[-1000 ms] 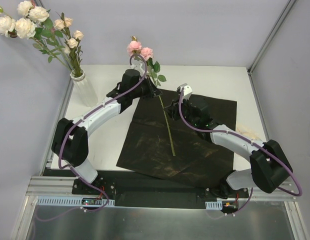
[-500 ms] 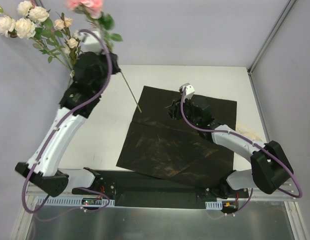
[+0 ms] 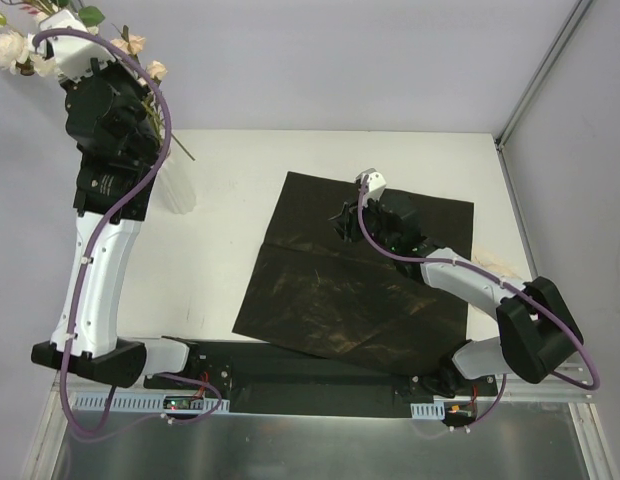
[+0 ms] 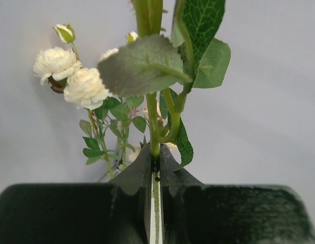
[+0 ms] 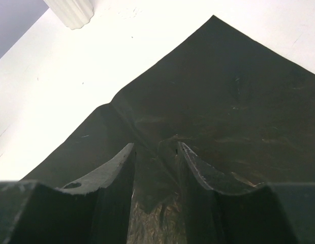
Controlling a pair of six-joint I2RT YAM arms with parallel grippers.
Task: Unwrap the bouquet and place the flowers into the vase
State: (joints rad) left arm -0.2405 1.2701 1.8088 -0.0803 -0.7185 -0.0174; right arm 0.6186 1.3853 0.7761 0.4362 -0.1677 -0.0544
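My left gripper (image 3: 118,88) is raised high at the back left, shut on the green stem (image 4: 155,152) of one of the flowers, whose leaves (image 4: 147,68) fill the left wrist view. The stem's lower end (image 3: 185,152) pokes out just above the white ribbed vase (image 3: 177,192), which the arm partly hides. Cream roses (image 3: 12,48) (image 4: 71,76) stand in the vase. The bouquet's black paper sheet (image 3: 360,285) lies unfolded on the table. My right gripper (image 3: 346,222) (image 5: 155,152) hovers low over it, open, with nothing between its fingers.
A cream ribbon (image 3: 495,265) lies at the paper's right edge beside the right arm. The vase's foot (image 5: 71,10) shows at the top of the right wrist view. Grey walls close in the table at the back and left; a metal frame post (image 3: 540,75) runs at the right.
The left arm has lifted the pink rose stem off the paper and swung it up and left over the vase. The right gripper has opened and stayed over the paper.
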